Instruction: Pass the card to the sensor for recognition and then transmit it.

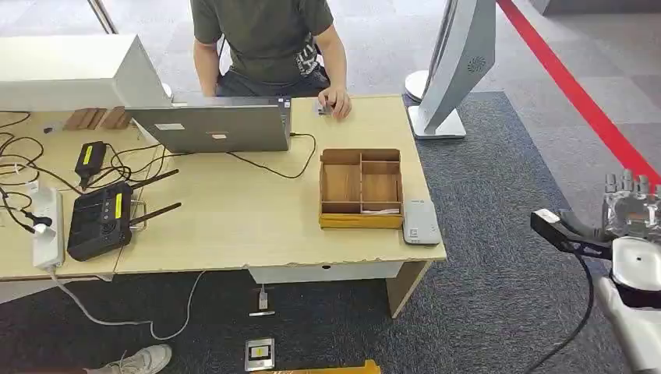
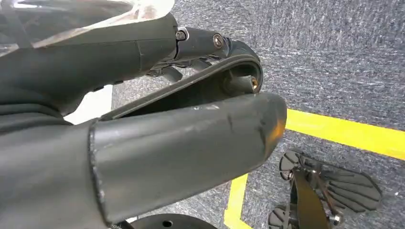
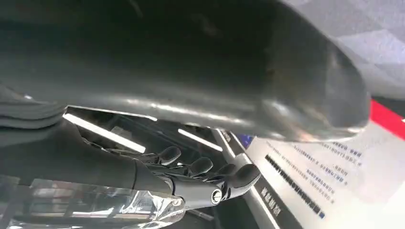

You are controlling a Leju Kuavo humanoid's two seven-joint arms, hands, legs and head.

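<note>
A pale grey flat sensor device lies at the table's right front corner, touching the side of a wooden compartment box. A thin white piece, possibly the card, lies in the box's front right compartment. My right hand is raised well to the right of the table, over the carpet. Its fingers are spread and hold nothing. My left hand hangs over the floor, its thick thumb near the camera and nothing in it.
A person sits behind the table with one hand on its far edge. A laptop, a black router, a power strip and cables cover the left side. A white kiosk stand rises at the back right. A small card-like item lies on the floor.
</note>
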